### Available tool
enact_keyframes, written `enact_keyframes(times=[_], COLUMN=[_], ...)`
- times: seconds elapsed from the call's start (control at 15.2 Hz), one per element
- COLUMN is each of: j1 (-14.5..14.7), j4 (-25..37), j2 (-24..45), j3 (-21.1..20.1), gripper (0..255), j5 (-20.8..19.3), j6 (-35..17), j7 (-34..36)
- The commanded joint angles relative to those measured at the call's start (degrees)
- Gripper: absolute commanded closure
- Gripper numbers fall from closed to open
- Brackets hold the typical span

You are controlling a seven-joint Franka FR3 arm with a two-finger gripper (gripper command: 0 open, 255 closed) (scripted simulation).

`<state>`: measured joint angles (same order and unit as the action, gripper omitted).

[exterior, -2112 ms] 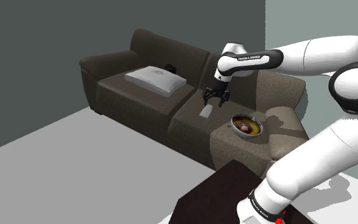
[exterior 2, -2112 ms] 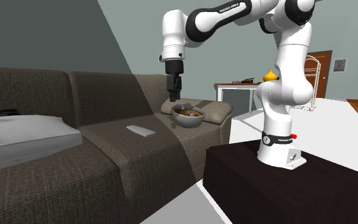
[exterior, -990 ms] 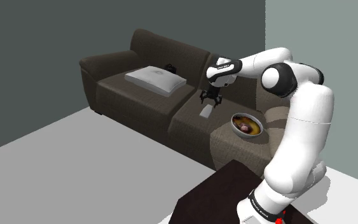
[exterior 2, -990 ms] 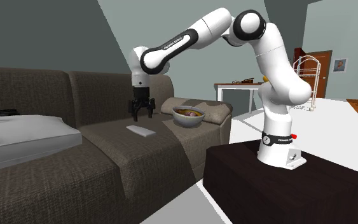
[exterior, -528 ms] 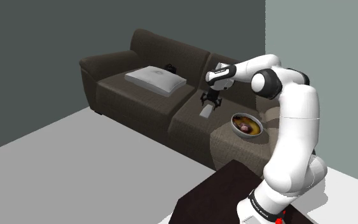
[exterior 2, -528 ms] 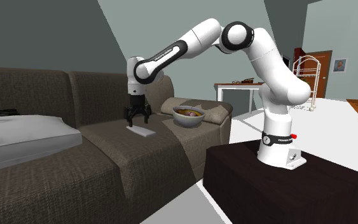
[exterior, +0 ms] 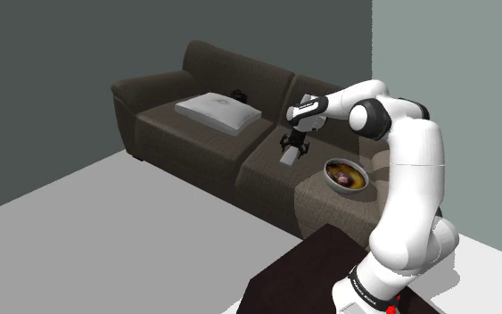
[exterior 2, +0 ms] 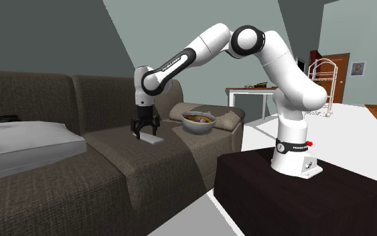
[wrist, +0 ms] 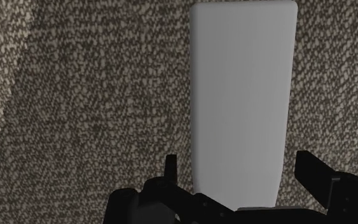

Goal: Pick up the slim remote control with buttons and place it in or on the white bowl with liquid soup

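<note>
Closest is the dark box (exterior 2: 314, 194) that the white arm (exterior 2: 294, 74) stands on. It sits on a pale grey floor (exterior: 106, 232). Past the box is a long brown sofa (exterior: 195, 147) with rough cloth.

At the sofa's end nearest the box, a grey bowl (exterior: 345, 176) with brown soup rests on the lighter brown side part. On the sofa's far seat lies a flat grey pillow (exterior: 218, 111). A small black thing (exterior: 237, 93) sits behind it, against the sofa's back; what it is cannot be told.

Behind the sofa is a dark grey wall (exterior: 79, 53). In the second exterior view, far behind the arm, there is a table (exterior 2: 250, 94), a brown door (exterior 2: 334, 77) and a small picture (exterior 2: 359, 68) on a pale wall.

The remote (wrist: 244, 95) is plain pale grey and lies flat on the sofa's near seat, between the pillow's seat and the bowl's end. The arm reaches down to it. The black fingers (exterior: 292, 148) are spread wide, just above the seat. One stands on each side of one end of the remote. They do not touch it, so the remote is not held.
</note>
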<state>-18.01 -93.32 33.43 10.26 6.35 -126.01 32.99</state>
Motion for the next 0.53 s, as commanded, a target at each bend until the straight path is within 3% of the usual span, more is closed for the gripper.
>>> enact_keyframes(times=[0.0, 0.2, 0.26, 0.46], j1=[0.0, 0.0, 0.0, 0.0], j4=[0.0, 0.0, 0.0, 0.0], j2=[0.0, 0.0, 0.0, 0.0], j3=[0.0, 0.0, 0.0, 0.0], gripper=[0, 0, 255, 255], j5=[0.0, 0.0, 0.0, 0.0], j6=[-0.1, 0.0, 0.0, 0.0], j7=[0.0, 0.0, 0.0, 0.0])
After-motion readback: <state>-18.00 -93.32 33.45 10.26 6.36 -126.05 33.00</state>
